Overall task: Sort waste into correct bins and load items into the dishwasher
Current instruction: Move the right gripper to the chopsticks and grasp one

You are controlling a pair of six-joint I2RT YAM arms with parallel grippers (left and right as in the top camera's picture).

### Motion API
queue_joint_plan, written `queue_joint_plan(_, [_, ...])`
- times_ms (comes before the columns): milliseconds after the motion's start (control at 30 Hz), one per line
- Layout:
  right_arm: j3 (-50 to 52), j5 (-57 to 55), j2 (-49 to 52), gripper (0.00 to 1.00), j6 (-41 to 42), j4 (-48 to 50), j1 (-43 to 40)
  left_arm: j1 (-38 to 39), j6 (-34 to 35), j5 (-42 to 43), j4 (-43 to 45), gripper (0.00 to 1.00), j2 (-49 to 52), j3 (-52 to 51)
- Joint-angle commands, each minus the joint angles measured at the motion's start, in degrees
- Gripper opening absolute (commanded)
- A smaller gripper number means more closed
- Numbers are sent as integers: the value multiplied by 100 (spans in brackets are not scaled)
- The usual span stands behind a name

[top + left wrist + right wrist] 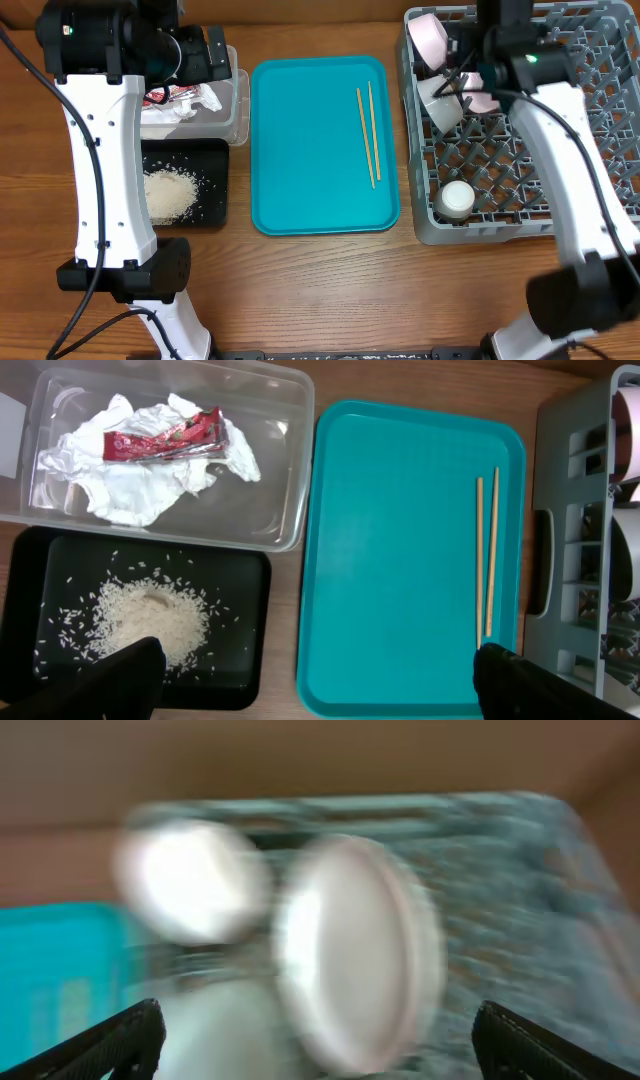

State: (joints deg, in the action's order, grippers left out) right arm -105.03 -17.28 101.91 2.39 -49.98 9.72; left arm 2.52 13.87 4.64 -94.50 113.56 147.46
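Two chopsticks [365,135] on the tray [300,150] look light, thin, stiff and apt to roll, best pinched together mid-length; both pairs of jaws stand apart, empty

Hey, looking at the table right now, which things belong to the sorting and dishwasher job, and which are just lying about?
Job:
chopsticks, rice, black tray, napkins, wrapper, clear tub, dish rack, cup, bowl

Lying about:
teal tray, merely under the chopsticks
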Motion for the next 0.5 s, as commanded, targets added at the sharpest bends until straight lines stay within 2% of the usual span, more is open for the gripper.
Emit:
queue_joint_plan(0, [-155, 3053, -249, 100, 131, 0, 79, 11, 50, -24, 17, 100, 35, -31])
queue_joint_plan(33, [-144, 3560, -232, 99, 131, 15, 79, 11, 50, -24, 17, 100, 35, -31])
queue_joint_plan(100, [-114, 4253, -114, 84, 133, 17, 111, 11, 50, -24, 17, 100, 35, -31])
queue_joint_plan(167, [-70, 4389, 59, 72, 133, -13, 223, 11, 50, -24, 17, 100, 35, -31])
queue_joint_plan(300, [192, 4004, 422, 66, 170, 13, 566, 11, 50, -24, 17, 100, 35, -31])
queue_joint_plan(467, [498, 2855, 922, 59, 520, -20, 1060, 11, 50, -24, 17, 100, 35, -31])
